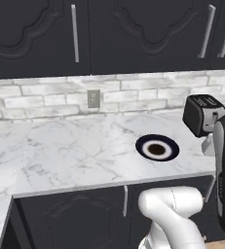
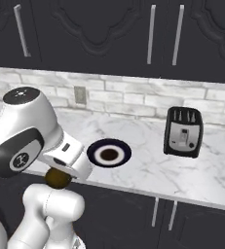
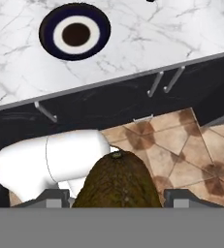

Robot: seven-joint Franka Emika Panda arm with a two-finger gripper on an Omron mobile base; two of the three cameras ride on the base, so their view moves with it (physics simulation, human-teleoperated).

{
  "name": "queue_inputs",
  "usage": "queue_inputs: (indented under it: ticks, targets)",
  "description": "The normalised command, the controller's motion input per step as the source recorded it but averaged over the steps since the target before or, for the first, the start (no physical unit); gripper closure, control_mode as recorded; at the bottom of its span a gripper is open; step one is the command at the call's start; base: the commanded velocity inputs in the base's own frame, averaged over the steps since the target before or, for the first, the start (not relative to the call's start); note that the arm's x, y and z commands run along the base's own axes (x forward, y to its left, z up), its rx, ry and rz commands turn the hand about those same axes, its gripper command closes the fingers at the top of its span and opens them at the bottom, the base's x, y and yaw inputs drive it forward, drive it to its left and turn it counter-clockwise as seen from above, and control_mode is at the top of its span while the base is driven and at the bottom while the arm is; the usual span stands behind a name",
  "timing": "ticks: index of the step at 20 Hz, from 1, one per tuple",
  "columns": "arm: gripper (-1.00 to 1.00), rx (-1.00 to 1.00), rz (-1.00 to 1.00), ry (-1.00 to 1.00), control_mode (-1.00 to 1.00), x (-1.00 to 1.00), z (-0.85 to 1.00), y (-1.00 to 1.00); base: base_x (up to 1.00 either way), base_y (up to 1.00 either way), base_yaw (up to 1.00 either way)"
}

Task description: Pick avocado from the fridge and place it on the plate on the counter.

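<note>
The avocado, a dark olive-brown lump, sits between my fingertips, and my gripper is shut on it. From the right base camera the avocado hangs under the hand, with the gripper in front of the counter's front edge, left of and nearer than the plate. The navy-rimmed plate lies on the white marble counter close to its front edge. In the hand view the plate is at the top left, well ahead of the avocado. The fridge is out of view.
A black-and-silver toaster stands right of the plate, near the brick back wall. Dark upper cabinets hang above. Dark navy cabinet doors with silver handles sit below the counter edge, with brown tiled floor under the hand.
</note>
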Motion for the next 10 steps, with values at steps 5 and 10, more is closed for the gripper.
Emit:
queue_inputs:
  ticks: [5,10]
  targets:
    - [1.00,0.00,0.00,0.00,1.00,0.00,0.00,0.00,0.87,-0.08,0.01]
    - [1.00,0.00,0.00,-0.06,-1.00,0.29,-0.04,0.00,0.30,0.00,0.00]
